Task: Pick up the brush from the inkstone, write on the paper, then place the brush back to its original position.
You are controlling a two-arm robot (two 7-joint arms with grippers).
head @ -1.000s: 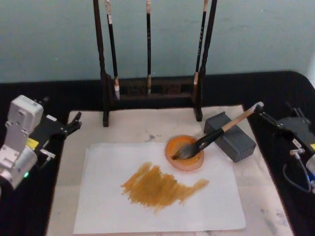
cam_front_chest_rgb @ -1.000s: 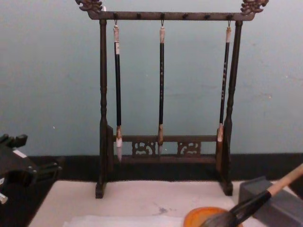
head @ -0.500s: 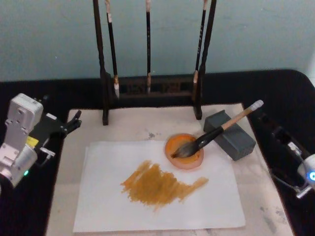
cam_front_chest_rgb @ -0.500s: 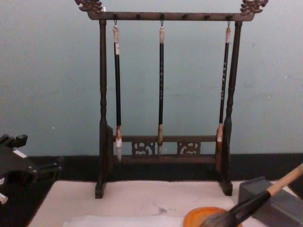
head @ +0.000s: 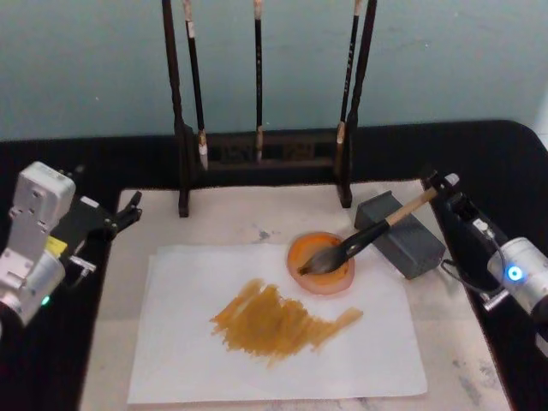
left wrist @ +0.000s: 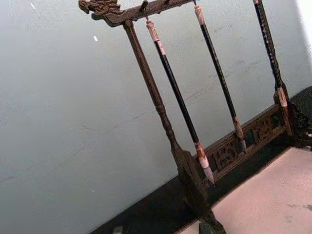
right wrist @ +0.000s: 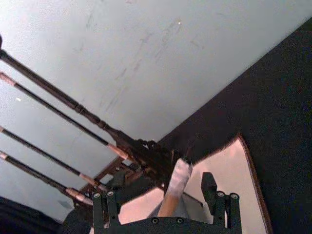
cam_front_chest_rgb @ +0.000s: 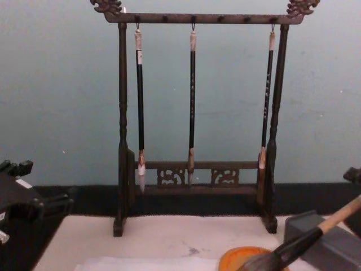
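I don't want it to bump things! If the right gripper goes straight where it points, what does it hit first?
Probably the brush: its pale handle end lies just ahead of the open right gripper, though depth is unclear.

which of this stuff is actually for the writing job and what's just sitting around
For the job: brush, paper, orange dish, grey block, right pincer at the brush's handle end.
Just there: brush rack, three thin brushes, cream mat, left pincer, parked left.

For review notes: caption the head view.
Brush on inkstone and orange dish; right gripper open around its handle end; left gripper parked beside mat.
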